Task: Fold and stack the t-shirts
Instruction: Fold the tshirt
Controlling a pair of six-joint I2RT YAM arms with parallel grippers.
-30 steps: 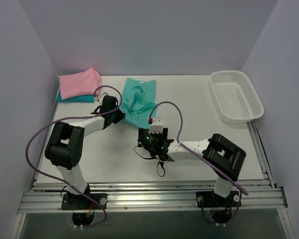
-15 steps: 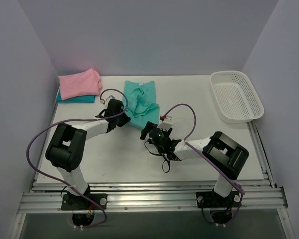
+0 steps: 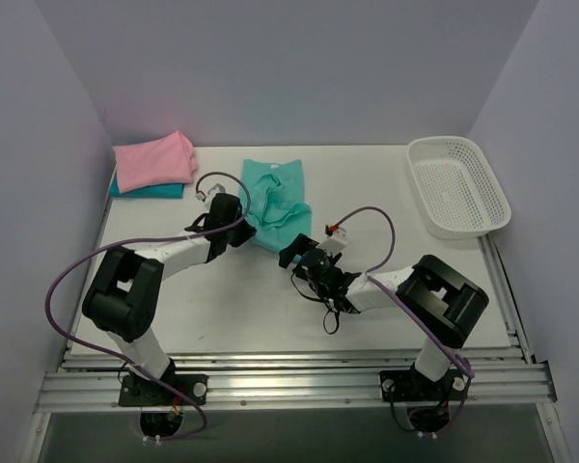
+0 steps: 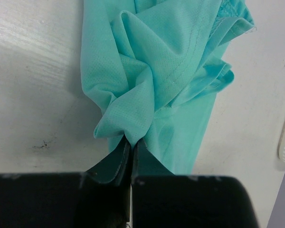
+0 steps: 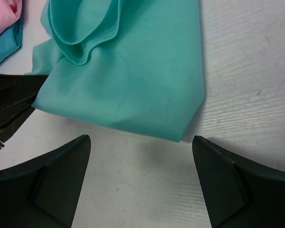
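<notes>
One teal-green t-shirt (image 3: pixel 280 193), bunched edge clenched in left end effector (image 4: pixel 132 140), right end effector (image 5: pixel 140 142) released, seemingly just before it.

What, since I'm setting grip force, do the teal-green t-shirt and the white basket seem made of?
The teal-green t-shirt: soft matte knit, probably synthetic; fine pinhole texture, stitched seams, loose folds. The white basket: likely moulded plastic, smooth finish; regular perforated walls, rigid rim.
</notes>
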